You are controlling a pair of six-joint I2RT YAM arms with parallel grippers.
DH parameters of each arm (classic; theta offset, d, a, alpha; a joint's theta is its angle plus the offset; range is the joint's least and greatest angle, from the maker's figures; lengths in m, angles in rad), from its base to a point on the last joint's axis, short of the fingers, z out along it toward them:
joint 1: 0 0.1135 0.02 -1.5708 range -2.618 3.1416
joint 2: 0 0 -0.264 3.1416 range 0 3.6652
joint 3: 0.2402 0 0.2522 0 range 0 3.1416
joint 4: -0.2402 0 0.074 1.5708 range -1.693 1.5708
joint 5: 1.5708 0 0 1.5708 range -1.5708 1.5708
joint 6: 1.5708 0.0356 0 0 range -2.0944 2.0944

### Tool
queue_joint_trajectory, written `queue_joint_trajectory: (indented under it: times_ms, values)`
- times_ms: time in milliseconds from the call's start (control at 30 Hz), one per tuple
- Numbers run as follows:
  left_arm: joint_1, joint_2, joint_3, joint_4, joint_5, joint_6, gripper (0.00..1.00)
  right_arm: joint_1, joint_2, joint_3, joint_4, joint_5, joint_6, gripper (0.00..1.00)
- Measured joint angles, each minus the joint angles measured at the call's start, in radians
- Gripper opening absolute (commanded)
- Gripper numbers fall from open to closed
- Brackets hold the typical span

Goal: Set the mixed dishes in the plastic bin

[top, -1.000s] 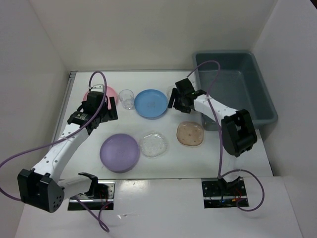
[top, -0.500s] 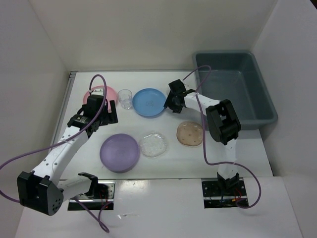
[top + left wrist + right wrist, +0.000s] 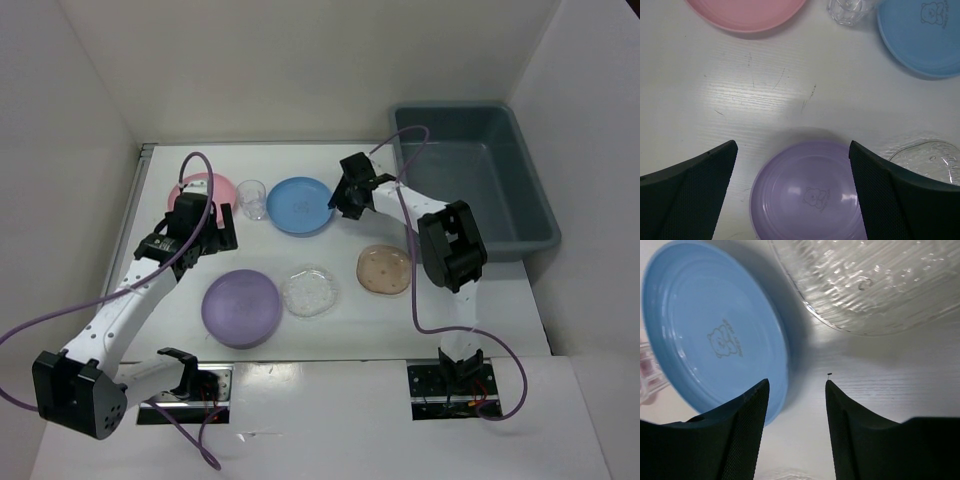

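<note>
the white table [image 3: 340, 335] carries everything. the plastic bin [image 3: 470, 190], one grey-blue tub, stands at its far right corner, where it stood a second ago, and no dish lies in it.

the right arm [image 3: 447, 243] has changed most: its elbow has folded in toward the middle and the right gripper [image 3: 347, 198] has slid left from beside the bin to the right edge of the blue plate. in the wrist view the right gripper [image 3: 796, 385] stands narrowly parted, holding nothing, with the plate's rim under the gap. the left arm [image 3: 120, 310] has eased a little farther out. the left gripper [image 3: 792, 145] is spread wide, holding nothing, above bare table between the pink and purple plates.

the blue plate and the clear cup have shifted slightly left. all the dishes lie on the table left of the bin:
- one purple plate [image 3: 241, 307], near the front
- one blue plate [image 3: 300, 206], at the back
- one pink plate [image 3: 215, 187], partly under the left arm
- one brownish squarish plate [image 3: 384, 269]
- two clear plates, one [image 3: 308, 291] beside the purple plate, the other [image 3: 865, 285] just beside the blue plate
- one small clear cup [image 3: 254, 198] between pink and blue
</note>
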Motion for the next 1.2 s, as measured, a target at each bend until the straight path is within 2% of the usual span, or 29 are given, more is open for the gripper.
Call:
queue_joint_trajectory:
  times_ms: [33,67,233,300,400,433,467,500,667,800,1000,1067,1200]
  values:
    - [0.000,-0.001,0.000,0.000,0.000,0.000,0.99,0.000,0.005,0.010,0.001,-0.010,0.004,0.50]
    - [0.000,-0.003,0.000,0.000,0.000,0.000,0.99,0.000,0.011,0.019,0.004,-0.015,0.008,0.44]
    - [0.000,-0.020,0.000,-0.001,0.000,0.000,0.99,0.000,0.078,0.048,0.028,-0.048,0.023,0.38]
    - [0.000,-0.027,0.000,-0.001,0.000,0.000,0.99,0.000,0.108,0.048,0.029,-0.062,0.036,0.31]
    - [0.000,-0.031,-0.007,-0.001,0.000,0.000,0.99,0.002,0.108,0.051,0.037,-0.066,0.037,0.18]
    - [0.000,-0.032,-0.011,-0.001,0.000,0.000,0.99,0.003,0.109,0.051,0.036,-0.068,0.038,0.08]
    - [0.000,-0.032,-0.014,-0.001,0.000,0.000,0.99,0.004,0.109,0.051,0.036,-0.069,0.039,0.03]
    - [0.000,-0.032,-0.017,-0.003,0.000,0.000,0.99,0.005,0.109,0.052,0.036,-0.071,0.040,0.00]
    - [0.000,-0.032,-0.017,-0.003,0.000,0.000,0.99,0.007,0.095,0.043,0.033,-0.052,0.033,0.00]
    - [0.000,-0.032,-0.017,-0.003,0.000,0.000,0.99,0.007,0.018,-0.001,-0.003,-0.021,0.006,0.00]
    - [0.000,-0.032,-0.018,-0.002,0.000,0.000,0.99,-0.002,-0.219,0.001,-0.079,0.014,-0.078,0.00]
    - [0.000,-0.032,-0.020,-0.002,0.000,0.000,0.99,-0.026,-0.290,0.031,-0.094,0.011,-0.098,0.00]
    - [0.000,-0.039,-0.023,-0.002,0.002,0.000,0.99,-0.196,-0.371,0.143,-0.124,0.042,-0.135,0.00]
